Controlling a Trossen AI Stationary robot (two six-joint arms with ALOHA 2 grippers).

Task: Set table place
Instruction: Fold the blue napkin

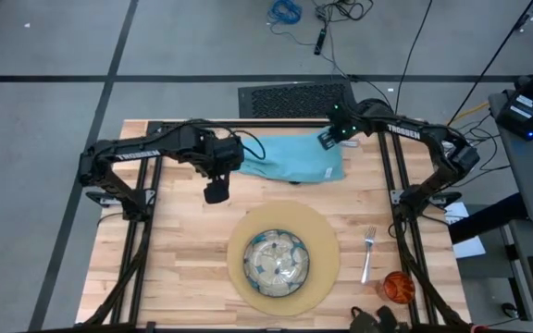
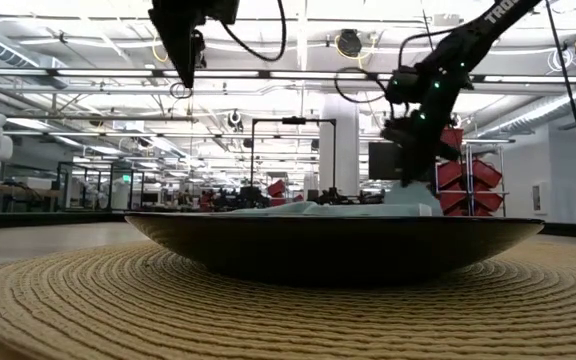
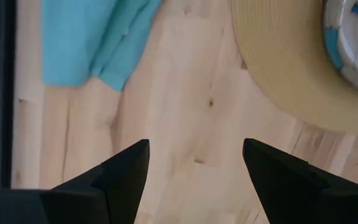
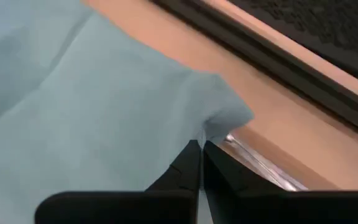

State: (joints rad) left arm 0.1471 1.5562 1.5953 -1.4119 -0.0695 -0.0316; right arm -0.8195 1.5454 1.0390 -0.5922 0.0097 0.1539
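Napkin (image 1: pixel 290 157) lies flat near table (image 1: pixel 174 268) far edge, middle. Soft, light, limp cloth; will drape and slide; take hold at corner.

Right claw (image 4: pixel 201 163) pressed together, pinching napkin corner; something silver just beside, partly under cloth.

Left claw (image 3: pixel 194 168) spread, empty, above bare wood between napkin and placemat (image 1: pixel 327 240).

Plate (image 1: pixel 278 261) on placemat: glazed, breakable.

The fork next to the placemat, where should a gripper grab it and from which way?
Probably by the handle, from straight above. The fork lies flat on the table, right of the placemat, tines toward the far edge, handle toward the cup. The handle's middle looks clear on both sides, so the fingers could straddle it across its width. The left gripper hangs open and nearer the napkin.
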